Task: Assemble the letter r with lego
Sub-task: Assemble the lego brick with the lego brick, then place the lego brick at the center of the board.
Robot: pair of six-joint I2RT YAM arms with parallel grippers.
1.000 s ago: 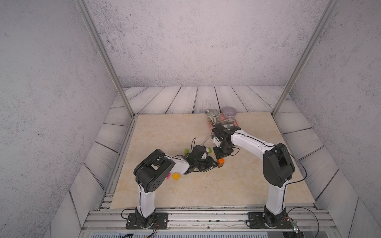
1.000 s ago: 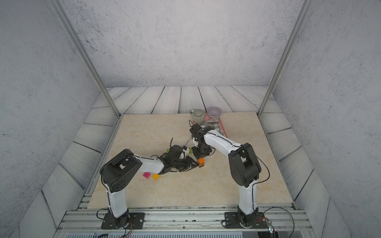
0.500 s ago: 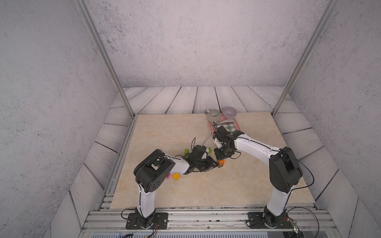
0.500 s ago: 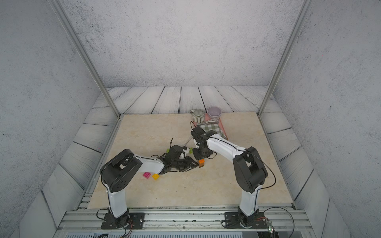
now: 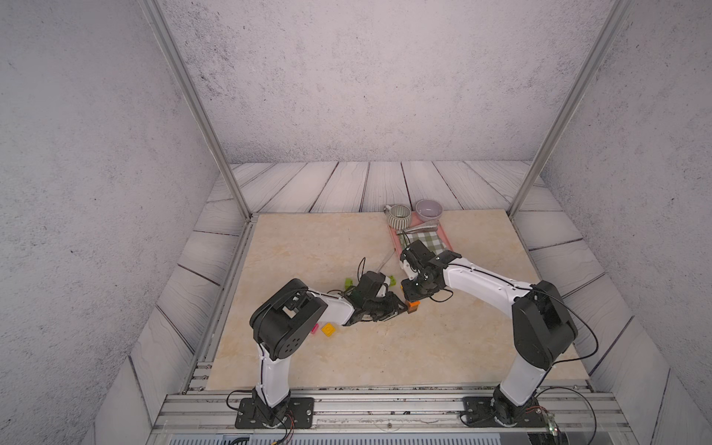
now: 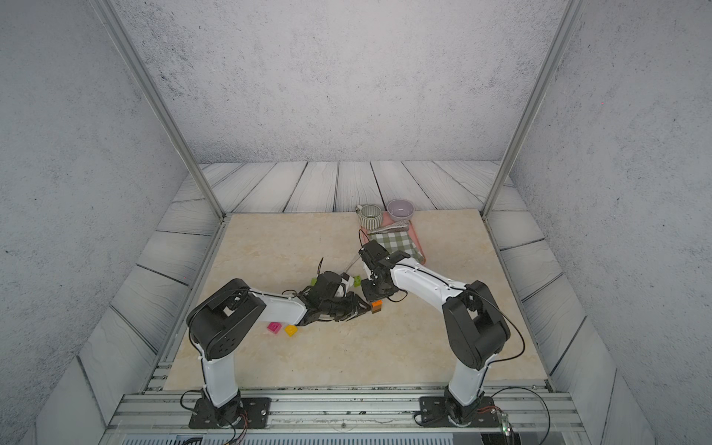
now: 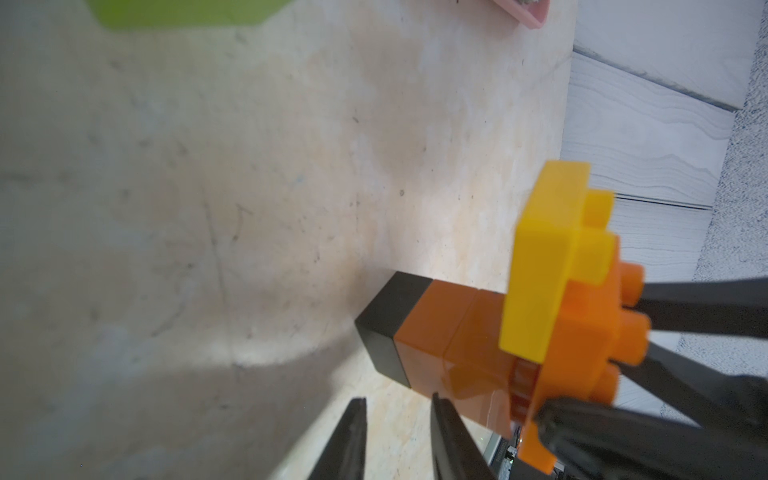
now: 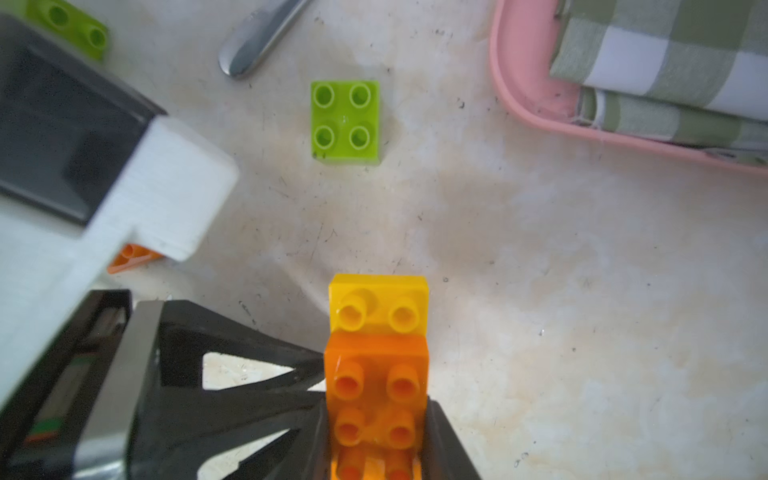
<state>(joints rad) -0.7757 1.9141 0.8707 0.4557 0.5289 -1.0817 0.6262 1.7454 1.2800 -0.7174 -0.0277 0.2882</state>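
The lego stack has a black brick (image 7: 390, 320), brown bricks (image 7: 449, 345), a long orange brick (image 8: 376, 386) and a yellow brick (image 8: 378, 307) on the orange one's far end. My right gripper (image 8: 376, 415) is shut on the orange brick's sides, near the table's middle (image 5: 414, 306). My left gripper (image 7: 397, 401) reaches in from the left in both top views (image 6: 364, 308). Its jaws stand slightly apart with only table between them, one finger beside the brown bricks. Loose lego lies around: two lime green bricks (image 8: 345, 120) (image 8: 79, 29), a magenta one (image 6: 274, 327) and a yellow one (image 6: 291, 330).
A pink tray (image 8: 540, 116) holding a green-checked cloth (image 8: 665, 62) lies behind the right arm, with a striped cup (image 5: 398, 215), a lilac bowl (image 5: 428, 208) and tongs (image 5: 422, 227). A spoon (image 8: 257, 37) lies near the green bricks. Another orange piece (image 8: 133, 255) peeks from under the left wrist.
The right arm's elbow has swung out to the right while its gripper stayed at the stack. The left arm has held still, and neither gripper's jaws have changed.
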